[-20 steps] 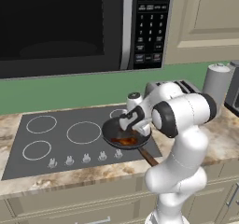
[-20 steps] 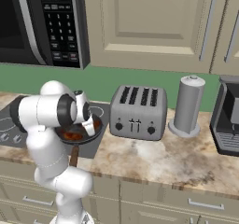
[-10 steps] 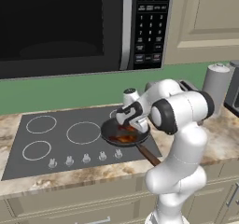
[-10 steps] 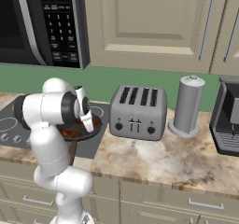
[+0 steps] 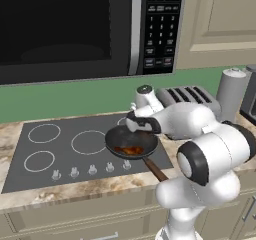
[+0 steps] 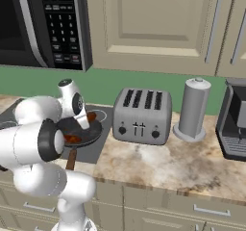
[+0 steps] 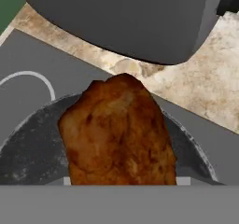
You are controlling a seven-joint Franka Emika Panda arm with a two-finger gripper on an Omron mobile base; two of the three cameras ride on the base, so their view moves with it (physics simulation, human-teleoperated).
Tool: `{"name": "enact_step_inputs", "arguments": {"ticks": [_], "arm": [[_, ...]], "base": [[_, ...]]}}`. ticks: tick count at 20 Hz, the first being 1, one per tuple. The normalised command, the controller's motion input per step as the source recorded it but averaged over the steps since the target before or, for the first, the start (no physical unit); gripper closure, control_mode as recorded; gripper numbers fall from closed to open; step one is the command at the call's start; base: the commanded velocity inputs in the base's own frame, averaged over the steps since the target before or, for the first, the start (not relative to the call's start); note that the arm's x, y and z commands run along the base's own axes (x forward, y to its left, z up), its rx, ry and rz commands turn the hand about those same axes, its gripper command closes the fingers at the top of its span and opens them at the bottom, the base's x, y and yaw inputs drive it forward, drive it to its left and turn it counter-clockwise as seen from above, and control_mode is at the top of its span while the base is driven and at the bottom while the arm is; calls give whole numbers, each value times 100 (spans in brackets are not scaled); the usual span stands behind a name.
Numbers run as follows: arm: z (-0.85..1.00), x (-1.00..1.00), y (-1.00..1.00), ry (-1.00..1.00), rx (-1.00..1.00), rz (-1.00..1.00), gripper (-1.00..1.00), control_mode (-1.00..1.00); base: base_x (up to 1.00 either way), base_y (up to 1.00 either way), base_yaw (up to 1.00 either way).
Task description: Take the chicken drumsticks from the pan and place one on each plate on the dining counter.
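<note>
The black pan (image 5: 116,140) sits on the right side of the cooktop, its wooden handle (image 5: 156,170) pointing toward the counter's front edge. My gripper (image 5: 135,130) is raised above the pan's far side. In the hand view one glazed chicken drumstick (image 7: 119,134) lies right up against the hand, over the pan's floor (image 7: 32,148), and the fingers are hidden behind it. From the right, that drumstick (image 6: 91,115) shows at the gripper (image 6: 86,122), gripped. A second drumstick (image 5: 129,150) lies nearer the pan's front. The plates and the dining counter are out of view.
A silver toaster (image 6: 141,115) stands just right of the cooktop (image 5: 50,149), then a grey canister (image 6: 193,109) and a dark coffee machine (image 6: 235,124). A microwave (image 5: 75,29) hangs low over the stove. Bare marbled counter lies in front of the toaster.
The hand has risen up from the pan and the jaws have closed in around the far drumstick. Pan and second drumstick have shifted slightly to the left.
</note>
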Motion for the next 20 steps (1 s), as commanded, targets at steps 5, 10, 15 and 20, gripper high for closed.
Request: {"name": "enact_step_inputs", "arguments": {"ticks": [5,10,15,20], "arm": [[79,-23,-8,-5,7,5,100,-100],[100,-85,-17,-28,12,6,100,-100],[98,-97,0,-17,10,11,100,-100],[53,-100,0,16,3,13,100,-100]], "base": [[0,0,0],[0,0,0],[0,0,0],[0,0,0]]}}
